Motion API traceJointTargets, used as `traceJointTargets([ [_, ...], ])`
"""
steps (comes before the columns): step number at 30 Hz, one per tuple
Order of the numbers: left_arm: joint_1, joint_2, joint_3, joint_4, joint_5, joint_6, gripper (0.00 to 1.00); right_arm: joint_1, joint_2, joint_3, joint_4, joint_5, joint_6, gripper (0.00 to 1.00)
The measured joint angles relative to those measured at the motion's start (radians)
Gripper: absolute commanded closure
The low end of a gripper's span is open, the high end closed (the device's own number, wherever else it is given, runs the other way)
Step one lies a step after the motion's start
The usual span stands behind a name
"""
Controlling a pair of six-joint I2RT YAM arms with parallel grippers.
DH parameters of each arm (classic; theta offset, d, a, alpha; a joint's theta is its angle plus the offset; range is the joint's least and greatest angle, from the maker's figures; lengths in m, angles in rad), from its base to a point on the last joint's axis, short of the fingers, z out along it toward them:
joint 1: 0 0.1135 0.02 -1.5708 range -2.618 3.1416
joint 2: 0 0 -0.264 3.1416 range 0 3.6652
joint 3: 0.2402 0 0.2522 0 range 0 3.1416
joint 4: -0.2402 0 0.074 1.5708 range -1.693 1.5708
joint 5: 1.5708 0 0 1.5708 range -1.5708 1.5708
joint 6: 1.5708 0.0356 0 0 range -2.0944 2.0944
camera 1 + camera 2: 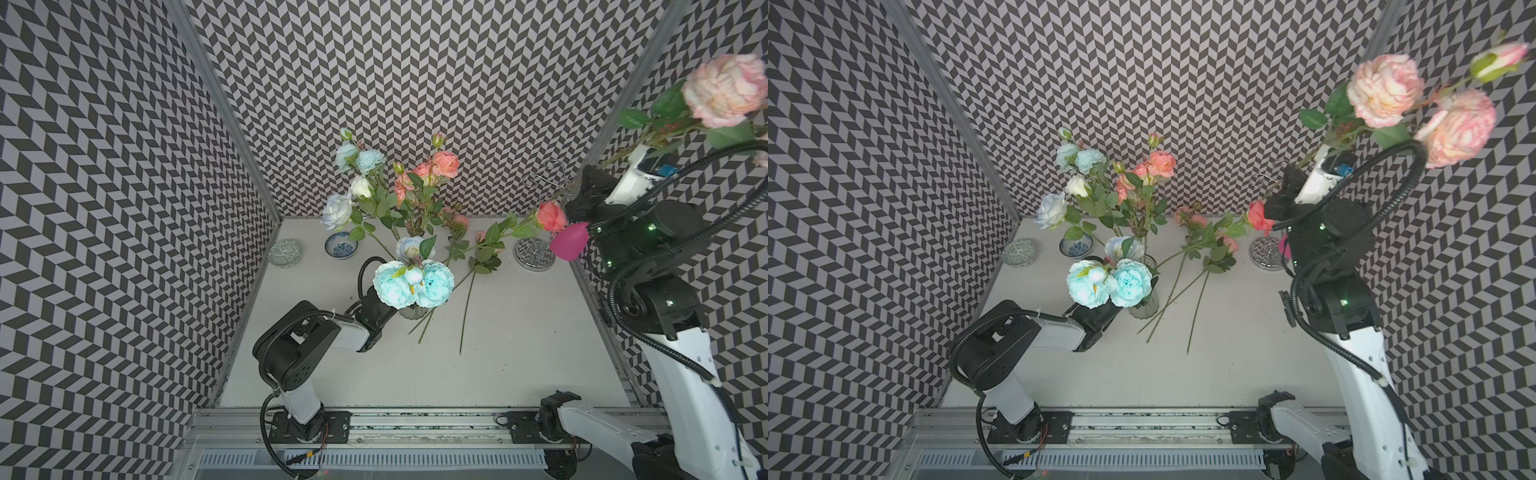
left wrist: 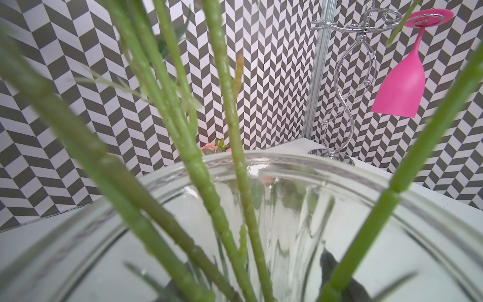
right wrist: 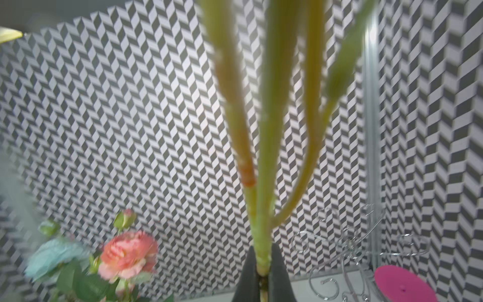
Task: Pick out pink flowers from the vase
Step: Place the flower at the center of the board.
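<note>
The clear ribbed vase [image 1: 413, 312] stands mid-table in both top views, with pale blue blooms [image 1: 411, 282] and coral pink flowers [image 1: 444, 162] rising from it. My left gripper [image 1: 1125, 308] is shut on the vase; its dark fingers [image 2: 330, 264] show through the glass below the rim [image 2: 287, 162]. My right gripper [image 3: 262, 273] is shut on the green stalk of a pink flower stem. It is held high at the right, with big pink blooms [image 1: 1383, 89] above it. More pink flowers [image 1: 550, 216] lie on the table to the right of the vase.
Two small patterned bowls [image 1: 284, 251] [image 1: 340, 245] sit at the back left. A chrome glass rack [image 1: 534, 251] stands at the back right with a magenta wine glass [image 2: 400, 89] hanging from it, close under my right arm. Patterned walls enclose three sides.
</note>
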Motion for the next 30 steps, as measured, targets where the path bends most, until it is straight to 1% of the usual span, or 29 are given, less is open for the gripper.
traceJointTargets([
  [3,0.0,0.0,0.0,0.0,0.0,0.0,1.0,-0.001,-0.007,0.016,0.063,0.09,-0.058,1.0],
  [7,0.0,0.0,0.0,0.0,0.0,0.0,1.0,-0.001,0.001,0.033,0.098,0.204,-0.119,1.0],
  [9,0.0,0.0,0.0,0.0,0.0,-0.001,1.0,-0.005,0.008,0.033,0.094,0.24,-0.122,1.0],
  [11,0.0,0.0,0.0,0.0,0.0,-0.001,1.0,-0.013,0.016,0.03,0.066,0.242,-0.095,1.0],
  [14,0.0,0.0,0.0,0.0,0.0,0.0,1.0,-0.031,0.019,-0.012,-0.008,0.197,-0.015,1.0],
  [16,0.0,0.0,0.0,0.0,0.0,0.0,1.0,-0.039,0.016,-0.068,-0.063,0.138,0.044,1.0],
  [19,0.0,0.0,0.0,0.0,0.0,0.0,1.0,-0.04,0.02,-0.131,-0.168,0.055,0.102,1.0],
  [23,0.0,0.0,0.0,0.0,0.0,0.0,1.0,-0.04,0.026,-0.153,-0.293,-0.05,0.156,1.0],
  [25,0.0,0.0,0.0,0.0,0.0,0.0,1.0,-0.043,0.023,-0.161,-0.316,-0.095,0.18,1.0],
  [30,0.0,0.0,0.0,0.0,0.0,0.0,1.0,-0.084,0.006,-0.254,-0.323,-0.223,0.244,1.0],
])
